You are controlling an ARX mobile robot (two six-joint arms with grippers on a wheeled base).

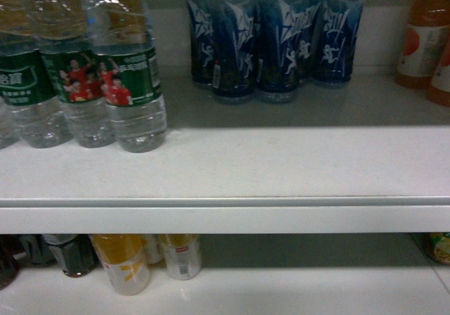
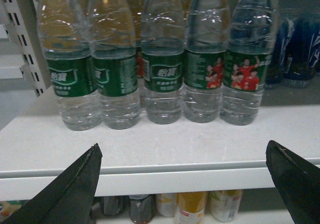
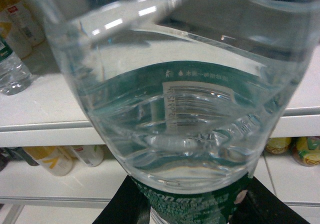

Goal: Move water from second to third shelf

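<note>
A clear ribbed water bottle (image 3: 175,109) with a dark green label fills the right wrist view, tilted toward the camera. My right gripper (image 3: 192,204) is shut on its labelled middle, with a black finger on each side. Several more water bottles (image 2: 162,59) stand upright in a row on the white shelf (image 2: 165,149) in the left wrist view. My left gripper (image 2: 183,145) hangs open in front of the shelf edge, apart from the row and holding nothing. The head view shows four of these bottles (image 1: 130,83) at the left. Neither gripper appears there.
Dark blue bottles (image 1: 281,41) stand at the back of the shelf (image 1: 225,174), and orange drink bottles (image 1: 422,41) at the far right. On the shelf below are cans and small bottles (image 1: 123,262). A slotted upright (image 2: 25,39) bounds the left side.
</note>
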